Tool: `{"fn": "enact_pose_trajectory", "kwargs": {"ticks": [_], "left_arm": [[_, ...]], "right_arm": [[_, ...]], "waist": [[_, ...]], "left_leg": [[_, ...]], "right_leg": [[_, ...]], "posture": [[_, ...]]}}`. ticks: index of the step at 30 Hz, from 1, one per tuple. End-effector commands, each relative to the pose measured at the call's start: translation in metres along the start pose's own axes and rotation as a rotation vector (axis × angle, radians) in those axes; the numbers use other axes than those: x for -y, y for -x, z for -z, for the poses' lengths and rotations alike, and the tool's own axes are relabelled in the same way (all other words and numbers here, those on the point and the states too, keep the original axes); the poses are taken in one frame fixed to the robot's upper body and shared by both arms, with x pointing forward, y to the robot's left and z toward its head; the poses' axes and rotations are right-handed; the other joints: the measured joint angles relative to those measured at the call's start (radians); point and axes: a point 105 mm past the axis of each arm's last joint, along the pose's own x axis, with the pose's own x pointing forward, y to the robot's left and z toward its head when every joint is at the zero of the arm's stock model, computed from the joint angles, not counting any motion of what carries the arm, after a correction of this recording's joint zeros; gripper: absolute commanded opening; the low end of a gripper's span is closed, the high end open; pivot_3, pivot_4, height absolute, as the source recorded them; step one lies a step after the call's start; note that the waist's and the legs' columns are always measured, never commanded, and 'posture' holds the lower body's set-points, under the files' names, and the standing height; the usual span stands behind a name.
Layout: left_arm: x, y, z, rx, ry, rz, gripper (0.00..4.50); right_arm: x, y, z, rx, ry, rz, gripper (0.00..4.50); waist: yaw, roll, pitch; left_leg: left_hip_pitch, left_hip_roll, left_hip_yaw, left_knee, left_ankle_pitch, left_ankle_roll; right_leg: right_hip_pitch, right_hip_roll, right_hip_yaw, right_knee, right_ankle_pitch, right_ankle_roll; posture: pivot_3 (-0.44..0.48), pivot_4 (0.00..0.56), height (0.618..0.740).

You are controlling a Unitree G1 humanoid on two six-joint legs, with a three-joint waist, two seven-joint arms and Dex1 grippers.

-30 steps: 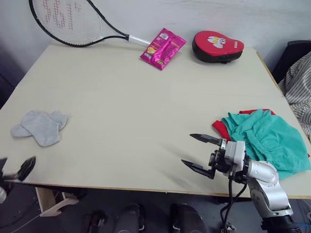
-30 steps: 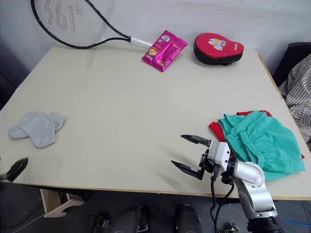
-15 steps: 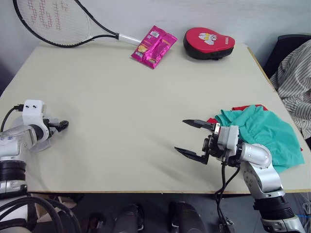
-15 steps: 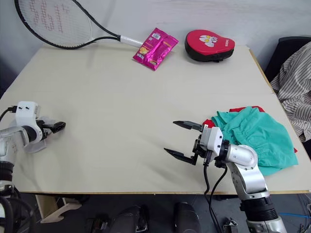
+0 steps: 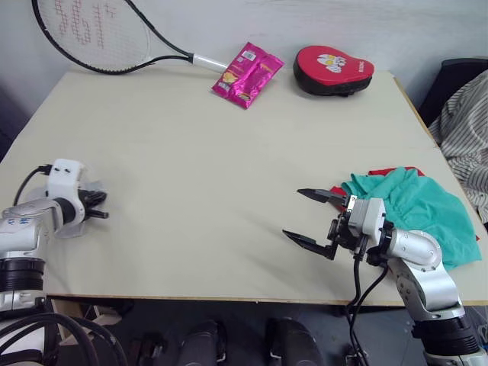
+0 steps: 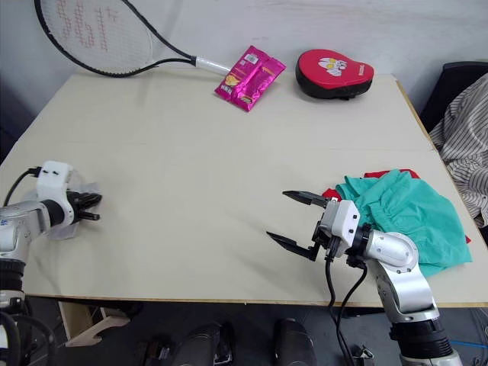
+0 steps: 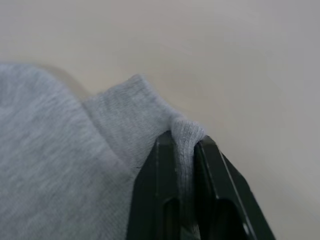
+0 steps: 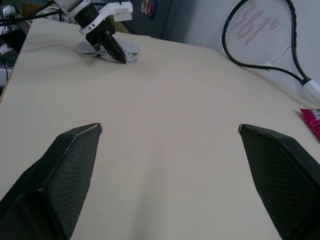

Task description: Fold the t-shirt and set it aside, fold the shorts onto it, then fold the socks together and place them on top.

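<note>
The light grey socks (image 7: pixel 60 150) lie near the table's left edge. My left gripper (image 5: pixel 97 210) sits on them, shut on a fold of one sock's edge, which shows pinched between the black fingers (image 7: pixel 155 200) in the left wrist view. The teal shorts (image 5: pixel 415 206) lie in a heap at the right edge, on top of the red t-shirt (image 5: pixel 390 171), of which just a strip peeks out. My right gripper (image 5: pixel 293 213) hovers open just left of that pile with nothing between its fingers; its wrist view looks across the table to the left gripper (image 8: pixel 112 47).
A tennis racket (image 5: pixel 91 34), a pink packet (image 5: pixel 246 73) and a red pad (image 5: pixel 333 69) lie along the table's far edge. Striped cloth (image 5: pixel 465 130) hangs off a chair beyond the right edge. Bare tabletop (image 5: pixel 213 160) spans the middle.
My left arm came in from below the table edge onto the socks and its fingers shut on a sock. The right gripper stayed open near the pile. The camera shifted.
</note>
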Motion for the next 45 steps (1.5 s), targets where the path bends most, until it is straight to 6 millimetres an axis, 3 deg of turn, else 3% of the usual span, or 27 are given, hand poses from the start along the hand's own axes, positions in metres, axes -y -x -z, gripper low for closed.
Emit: {"fn": "enact_pose_trajectory", "kwargs": {"ticks": [1, 4, 7, 11, 13, 17, 19, 22, 27, 29, 31, 34, 36, 42, 45], "left_arm": [[0.067, 0.007, -0.027, 0.058, -0.125, 0.246, 0.01], [0.131, 0.006, -0.032, 0.065, -0.180, 0.475, 0.01], [0.171, 0.002, -0.031, 0.075, -0.174, 0.627, 0.01], [0.210, -0.013, -0.023, 0.071, -0.243, 0.725, 0.01], [0.239, -0.022, -0.030, 0.126, -0.275, 0.786, 0.01], [0.271, -0.022, -0.041, 0.197, -0.281, 0.892, 0.01], [0.276, -0.017, -0.041, 0.211, -0.307, 0.941, 0.49], [0.271, -0.009, -0.049, 0.272, -0.325, 0.971, 1.38], [0.231, 0.008, -0.068, 0.417, -0.357, 0.977, 2.78], [0.207, 0.010, -0.081, 0.469, -0.321, 0.939, 2.78], [0.173, 0.001, -0.088, 0.467, -0.342, 0.827, 2.78], [0.146, -0.020, -0.079, 0.386, -0.423, 0.744, 2.78], [0.139, -0.033, -0.072, 0.331, -0.440, 0.733, 2.78], [0.151, -0.069, -0.070, 0.288, -0.401, 0.746, 2.78], [0.156, -0.081, -0.070, 0.268, -0.385, 0.736, 2.82]], "right_arm": [[0.003, 0.009, -0.011, 0.003, 0.043, 0.026, 4.50], [0.002, 0.013, -0.009, -0.021, 0.035, 0.035, 4.50], [0.002, 0.016, -0.007, -0.046, 0.023, 0.045, 4.50], [-0.003, 0.020, -0.003, -0.082, 0.006, 0.027, 4.50], [-0.004, 0.022, -0.002, -0.097, 0.004, 0.033, 4.50], [-0.009, 0.025, 0.001, -0.131, -0.006, 0.024, 4.50], [-0.010, 0.026, 0.001, -0.143, -0.006, 0.024, 4.50], [-0.009, 0.023, 0.002, -0.158, -0.002, 0.030, 4.50], [-0.009, 0.006, 0.005, -0.189, -0.024, 0.021, 4.50], [-0.011, -0.003, 0.006, -0.200, -0.023, -0.001, 4.50], [-0.015, -0.014, 0.009, -0.226, -0.028, -0.028, 4.50], [-0.019, -0.025, 0.023, -0.310, -0.048, -0.026, 4.50], [-0.021, -0.029, 0.035, -0.366, -0.049, -0.007, 4.50], [-0.015, -0.034, 0.055, -0.434, 0.007, 0.054, 4.50], [-0.016, -0.036, 0.058, -0.443, 0.026, 0.032, 3.88]], "waist": [[0.007, 0.000, 0.000], [0.008, 0.000, 0.000], [0.006, 0.000, 0.000], [0.003, 0.000, 0.000], [0.008, 0.000, 0.000], [0.025, 0.000, 0.000], [0.024, 0.000, 0.000], [0.020, 0.000, 0.001], [0.008, 0.000, 0.001], [0.007, 0.000, 0.001], [0.006, 0.001, 0.001], [0.006, 0.001, 0.001], [0.009, 0.001, 0.001], [0.027, 0.000, 0.001], [0.025, 0.000, 0.001]], "left_leg": [[-0.001, 0.000, 0.000, 0.000, 0.000, 0.000], [-0.001, 0.000, -0.001, 0.000, 0.000, 0.000], [0.000, 0.000, -0.001, 0.001, 0.000, 0.000], [0.001, 0.001, -0.001, 0.001, 0.002, 0.003], [0.001, 0.001, -0.001, 0.002, 0.003, 0.005], [0.000, 0.001, -0.001, 0.004, 0.002, 0.006], [0.000, 0.001, -0.002, 0.004, 0.002, 0.006], [0.001, 0.001, -0.002, 0.003, 0.003, 0.007], [0.001, 0.002, -0.003, 0.004, 0.002, 0.005], [0.001, 0.002, -0.004, 0.003, 0.002, 0.005], [0.000, 0.002, -0.004, 0.004, 0.003, 0.005], [0.000, 0.001, -0.005, 0.004, 0.003, 0.005], [0.000, 0.001, -0.005, 0.003, 0.002, 0.005], [-0.007, -0.001, -0.004, 0.007, 0.002, 0.011], [-0.009, -0.002, -0.004, 0.008, 0.002, 0.012]], "right_leg": [[0.000, 0.000, 0.000, 0.000, 0.000, 0.000], [0.001, 0.000, 0.000, -0.001, 0.000, 0.000], [0.002, 0.000, 0.000, -0.001, 0.000, 0.000], [0.003, 0.003, 0.000, -0.001, 0.000, 0.000], [0.003, 0.004, -0.001, -0.001, 0.000, 0.000], [0.005, 0.002, -0.002, -0.002, 0.001, 0.001], [0.005, 0.002, -0.002, -0.002, 0.001, 0.001], [0.005, 0.003, -0.002, -0.002, 0.001, 0.001], [0.005, 0.002, -0.003, -0.002, 0.000, 0.001], [0.005, 0.002, -0.003, -0.002, 0.000, 0.000], [0.005, 0.002, -0.004, -0.002, 0.000, 0.000], [0.005, 0.002, -0.005, -0.002, 0.000, 0.000], [0.005, 0.002, -0.006, -0.003, 0.000, 0.000], [0.002, 0.000, -0.007, -0.003, 0.001, 0.002], [0.000, 0.000, -0.007, -0.003, 0.002, 0.003]], "posture": [[0.000, 0.150, 0.740], [0.000, 0.150, 0.740], [0.000, 0.150, 0.740], [0.000, 0.150, 0.740], [0.000, 0.150, 0.740], [0.000, 0.150, 0.740], [0.000, 0.150, 0.740], [0.000, 0.150, 0.740], [0.000, 0.150, 0.740], [0.000, 0.150, 0.740], [0.000, 0.150, 0.740], [0.000, 0.150, 0.740], [0.000, 0.150, 0.740], [0.000, 0.150, 0.740], [0.000, 0.150, 0.740]]}}
